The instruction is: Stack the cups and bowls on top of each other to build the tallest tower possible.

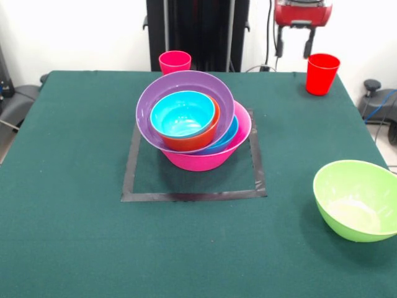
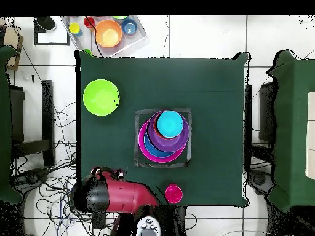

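The tower (image 1: pixel 193 121) stands in the middle of the table. Its base is the large pink bowl (image 1: pixel 198 160), which holds a blue bowl (image 1: pixel 227 138), then the tilted purple bowl (image 1: pixel 186 84), an orange bowl (image 1: pixel 192 139) and a light blue bowl (image 1: pixel 183 115). It also shows in the overhead view (image 2: pixel 163 134). The pink-red cup (image 1: pixel 175 62) stands upright at the far edge behind the tower. The red cup (image 1: pixel 322 73) stands upright at the far right. The large lime green bowl (image 1: pixel 358 198) sits at the near right. My gripper (image 1: pixel 294 45) hangs open and empty, above and left of the red cup. No light green cup shows.
A black tape square (image 1: pixel 192 196) marks the table under the tower. In the overhead view a clear tray (image 2: pixel 107 34) off the table holds an orange bowl (image 2: pixel 108 33) and small coloured items. My arm (image 2: pixel 120 195) covers the table corner near the red cup (image 2: pixel 173 194).
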Robot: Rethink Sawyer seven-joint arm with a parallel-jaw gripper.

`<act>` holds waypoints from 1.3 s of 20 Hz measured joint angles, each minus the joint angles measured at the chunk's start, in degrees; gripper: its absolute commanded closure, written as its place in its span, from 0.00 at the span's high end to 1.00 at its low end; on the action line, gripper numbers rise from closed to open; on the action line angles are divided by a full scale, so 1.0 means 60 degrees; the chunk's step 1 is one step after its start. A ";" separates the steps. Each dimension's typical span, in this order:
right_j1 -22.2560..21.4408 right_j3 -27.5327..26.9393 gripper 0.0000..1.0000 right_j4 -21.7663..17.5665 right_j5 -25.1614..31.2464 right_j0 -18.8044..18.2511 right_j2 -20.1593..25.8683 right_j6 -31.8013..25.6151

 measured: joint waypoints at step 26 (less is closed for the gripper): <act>0.0046 0.1789 1.00 -0.0505 -0.2613 0.0244 0.0330 0.1411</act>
